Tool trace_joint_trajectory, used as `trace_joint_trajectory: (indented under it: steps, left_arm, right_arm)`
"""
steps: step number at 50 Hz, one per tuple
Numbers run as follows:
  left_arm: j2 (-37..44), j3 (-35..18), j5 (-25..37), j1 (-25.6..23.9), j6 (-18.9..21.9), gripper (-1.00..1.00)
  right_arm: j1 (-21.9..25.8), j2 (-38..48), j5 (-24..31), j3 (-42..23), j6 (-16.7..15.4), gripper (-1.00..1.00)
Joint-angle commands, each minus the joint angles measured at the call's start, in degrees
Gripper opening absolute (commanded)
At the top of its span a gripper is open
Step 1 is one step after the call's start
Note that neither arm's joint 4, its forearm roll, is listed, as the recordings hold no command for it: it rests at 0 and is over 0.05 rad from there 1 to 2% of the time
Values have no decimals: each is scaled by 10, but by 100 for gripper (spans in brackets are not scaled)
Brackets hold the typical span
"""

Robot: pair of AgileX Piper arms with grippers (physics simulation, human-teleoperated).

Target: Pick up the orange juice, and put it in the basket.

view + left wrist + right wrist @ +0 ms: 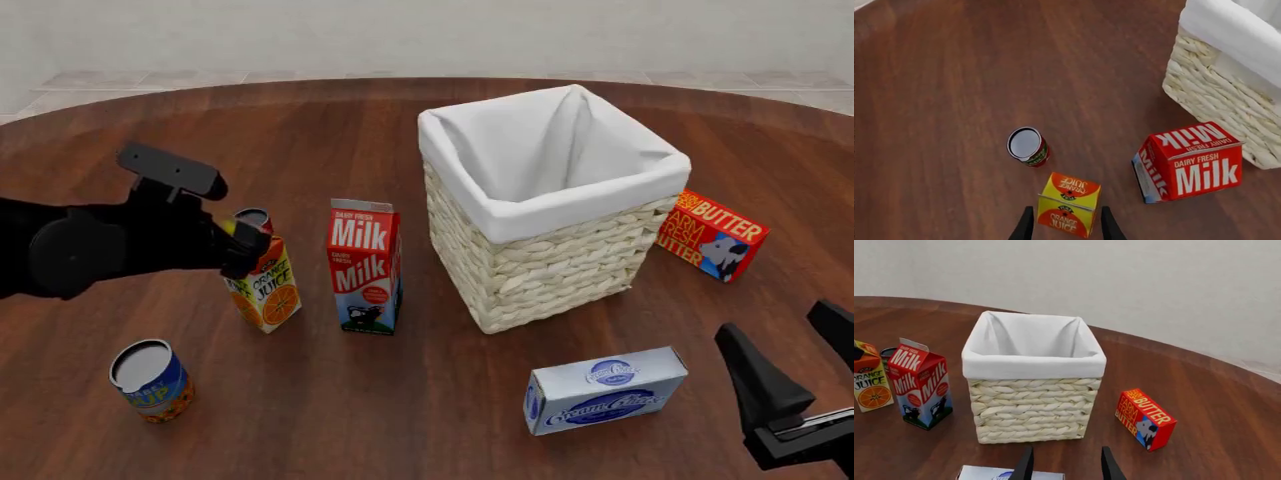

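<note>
The orange juice [1069,189] is a yellow and orange gable-top carton standing on the wooden table left of the milk carton [364,265]. My left gripper [1067,210] is open, one finger on each side of the carton's upper part, with slim gaps showing. In the front view the left gripper [246,250] covers the top of the orange juice [271,292]. The basket [561,255], pale wicker with a white liner, stands right of the milk and holds nothing I can see. My right gripper [798,372] hangs open near the table's front right, holding nothing.
A red can [254,220] stands just behind the juice. A blue-and-orange can [150,380] sits front left. A cream cheese box [607,388] lies in front of the basket, left of my right gripper [1067,462]. A butter box [714,235] stands right of the basket.
</note>
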Motion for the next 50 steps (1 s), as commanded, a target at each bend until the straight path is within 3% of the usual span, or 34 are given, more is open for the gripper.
trace_joint_trajectory:
  steps: [1,44,45,50]
  left_arm:
    - [14,1,-12,10,2,100]
    - [56,18,-56,-9,-33,100]
    - [55,16,-57,-3,-26,-100]
    - [49,15,-54,-3,-22,-100]
  right_arm:
    - [0,3,-2,0,-1,100]
    - [-2,22,-16,0,-4,100]
    - [-1,23,-17,0,-4,100]
    - [0,24,-18,0,-5,100]
